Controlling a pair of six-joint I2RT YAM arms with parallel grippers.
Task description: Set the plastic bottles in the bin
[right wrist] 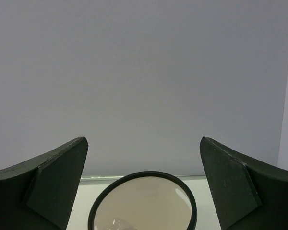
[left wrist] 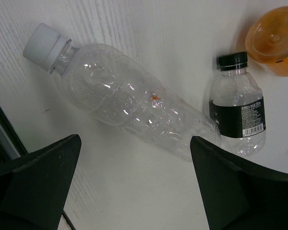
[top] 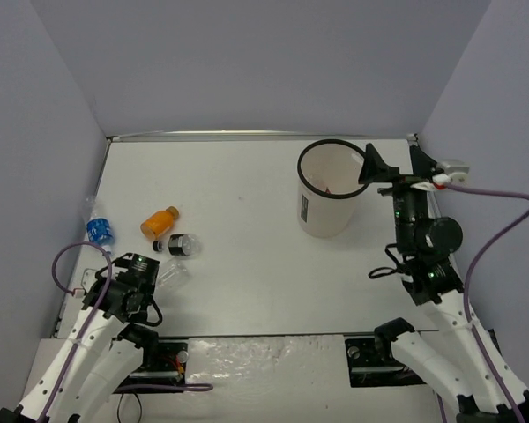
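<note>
**A:** While the bottles lie flat on the bench [top: 247, 203], why does the left tool [left wrist: 134, 141] sit so low?

**B:** It wants the clear bottle [left wrist: 129, 103]. The arm bends down over it. The tool is spread wide and touches nothing yet.

**A:** And the others?

**B:** The black bottle [left wrist: 237, 115] and orange bottle [left wrist: 273, 40] lie just beside it. The blue bottle [top: 98, 229] is near the left wall. All are well apart from the bin [top: 322, 216].

**A:** Why is the right tool [right wrist: 144, 141] up high?

**B:** It hangs by the bin's rim, spread and holding nothing. I think it is keeping clear.
</note>
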